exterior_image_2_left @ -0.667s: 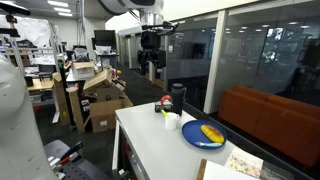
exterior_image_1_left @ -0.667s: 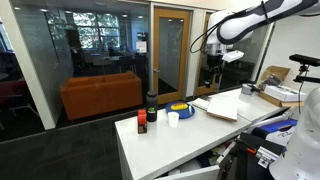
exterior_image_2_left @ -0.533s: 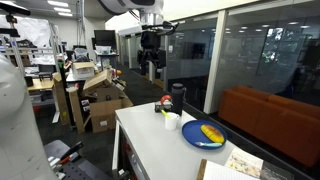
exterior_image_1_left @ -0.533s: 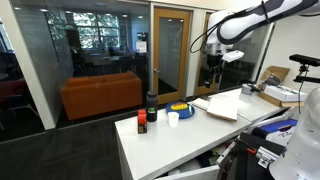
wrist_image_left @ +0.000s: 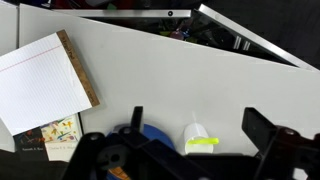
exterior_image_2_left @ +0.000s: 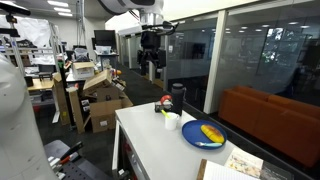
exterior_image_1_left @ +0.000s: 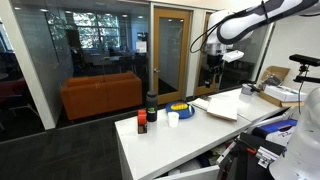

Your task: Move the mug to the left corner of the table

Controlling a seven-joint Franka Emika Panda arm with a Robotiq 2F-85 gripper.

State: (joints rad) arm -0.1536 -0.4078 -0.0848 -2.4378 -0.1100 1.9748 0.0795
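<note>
The mug is a small white cup (exterior_image_1_left: 173, 118) on the white table (exterior_image_1_left: 190, 140), between the dark cylindrical container (exterior_image_1_left: 152, 108) and the blue dish (exterior_image_1_left: 180, 108). It also shows in an exterior view (exterior_image_2_left: 172, 121) and in the wrist view (wrist_image_left: 196, 135), where a yellow-green stick lies across it. My gripper (exterior_image_1_left: 212, 76) hangs high above the table, well apart from the mug, also in an exterior view (exterior_image_2_left: 151, 64). In the wrist view its fingers (wrist_image_left: 195, 130) are spread wide and hold nothing.
A small red-topped object (exterior_image_1_left: 142, 124) stands near the container. A lined notepad (wrist_image_left: 40, 82) and a booklet (exterior_image_1_left: 222, 108) lie on the table. Boxes and a cluttered desk (exterior_image_2_left: 95, 95) stand beyond one end. Glass walls and an orange sofa (exterior_image_1_left: 100, 95) are behind.
</note>
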